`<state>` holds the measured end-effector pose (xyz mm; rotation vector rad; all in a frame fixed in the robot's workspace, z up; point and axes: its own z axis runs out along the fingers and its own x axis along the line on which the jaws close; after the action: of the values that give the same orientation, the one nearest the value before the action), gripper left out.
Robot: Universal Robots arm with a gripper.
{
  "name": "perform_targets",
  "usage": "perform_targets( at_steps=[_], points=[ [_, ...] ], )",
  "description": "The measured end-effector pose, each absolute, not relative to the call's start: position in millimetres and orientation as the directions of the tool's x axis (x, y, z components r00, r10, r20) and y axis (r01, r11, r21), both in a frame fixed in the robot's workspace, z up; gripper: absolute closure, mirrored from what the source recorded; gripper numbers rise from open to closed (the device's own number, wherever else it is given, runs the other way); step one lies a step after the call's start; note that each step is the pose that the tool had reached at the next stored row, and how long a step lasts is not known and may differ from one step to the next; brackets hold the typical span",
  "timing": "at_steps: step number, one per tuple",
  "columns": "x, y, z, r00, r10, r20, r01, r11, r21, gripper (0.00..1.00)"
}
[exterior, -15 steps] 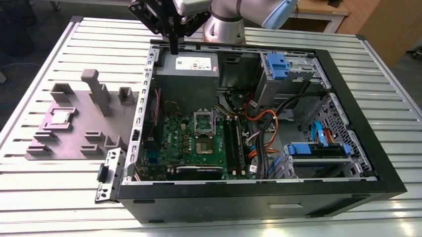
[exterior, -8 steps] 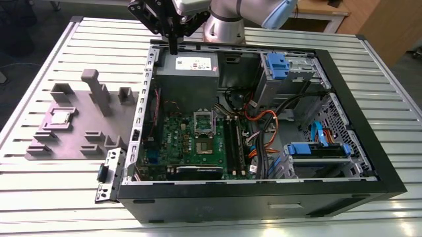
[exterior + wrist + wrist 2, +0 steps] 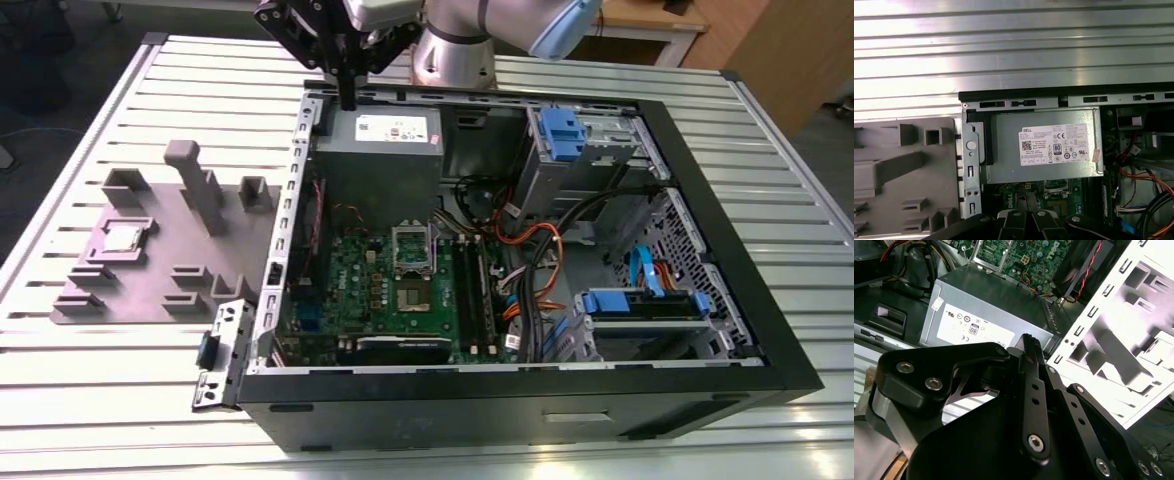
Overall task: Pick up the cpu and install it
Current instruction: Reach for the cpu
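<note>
The cpu [image 3: 123,237], a small silvery square chip, lies in a recess of the grey fixture plate [image 3: 147,270] at the exterior view's left, outside the computer case [image 3: 727,215]. My gripper [image 3: 350,98] hangs over the case's rear edge, just above the grey power supply box [image 3: 380,150], well apart from the cpu. Its black fingers [image 3: 1029,352] meet with nothing between them. The silver socket frame [image 3: 412,247] sits on the green motherboard [image 3: 380,295] inside the case. In both wrist views the power supply [image 3: 1044,150] shows beyond the fingertips [image 3: 1015,219].
The open case lies on a slatted metal table [image 3: 80,400]. Cables [image 3: 527,250], blue drive bays [image 3: 567,135] and memory slots fill the case's right part. The fixture plate [image 3: 904,175] has several upright posts [image 3: 200,195]. A loose bracket [image 3: 220,350] lies beside the case.
</note>
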<state>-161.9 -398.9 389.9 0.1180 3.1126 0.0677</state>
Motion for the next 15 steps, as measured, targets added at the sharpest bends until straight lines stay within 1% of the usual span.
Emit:
perform_targets(
  at_steps=[15],
  points=[
    [-169.7,-398.9,389.9,-0.997,0.076,-0.024,0.075,0.996,0.044,0.89]
  ],
)
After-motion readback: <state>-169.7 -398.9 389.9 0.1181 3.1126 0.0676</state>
